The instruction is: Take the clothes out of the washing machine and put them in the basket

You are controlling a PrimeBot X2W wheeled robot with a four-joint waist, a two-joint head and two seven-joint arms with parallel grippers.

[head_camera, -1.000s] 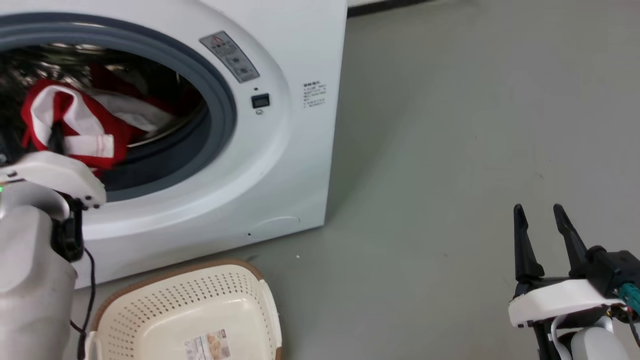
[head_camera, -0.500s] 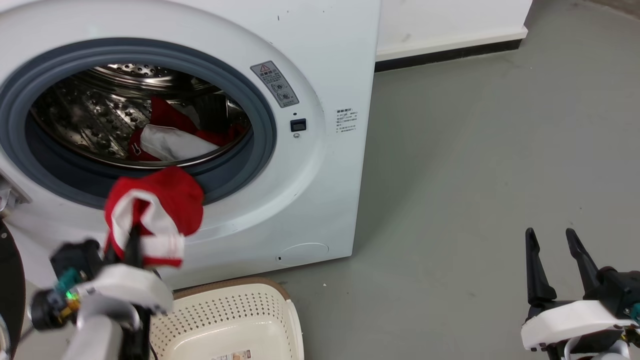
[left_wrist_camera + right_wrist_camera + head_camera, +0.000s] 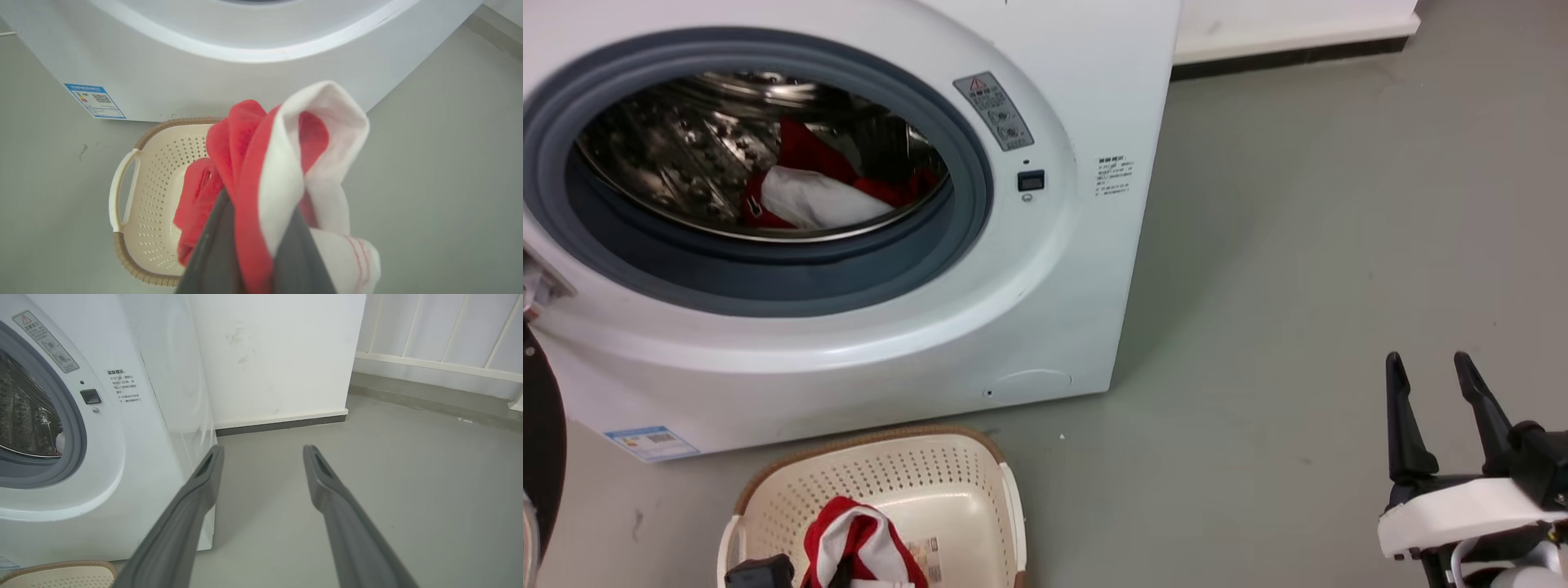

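— One garment, we found, was clamped in our left gripper [image 3: 261, 204]: its two dark fingers were closed on a red-and-white cloth [image 3: 286, 155], which bulged above the tips and trailed down below them.

— Where had that cloth been a second earlier?

— In the mouth of the washing machine [image 3: 1054, 310]. Half a second earlier it hung in front of the grey ring. Now we held it low over the basket [image 3: 907, 474], which stood on the floor [image 3: 1298, 269] just before the machine. Our head camera had shifted too, so we judged the move against the machine and the basket.

— Did it touch the basket's bottom?

— We could not tell, because the cloth hid what lay under it.

— And our other arm?

— Our right gripper [image 3: 1427, 363] stood spread and held nothing. It was well apart from the basket, over bare floor.

— What did that mean for the job?

— We judged the first transfer nearly done, with only the letting go left. A second red-and-white piece [image 3: 809, 200] lay in the drum [image 3: 662, 155], so we expected another reach inside.
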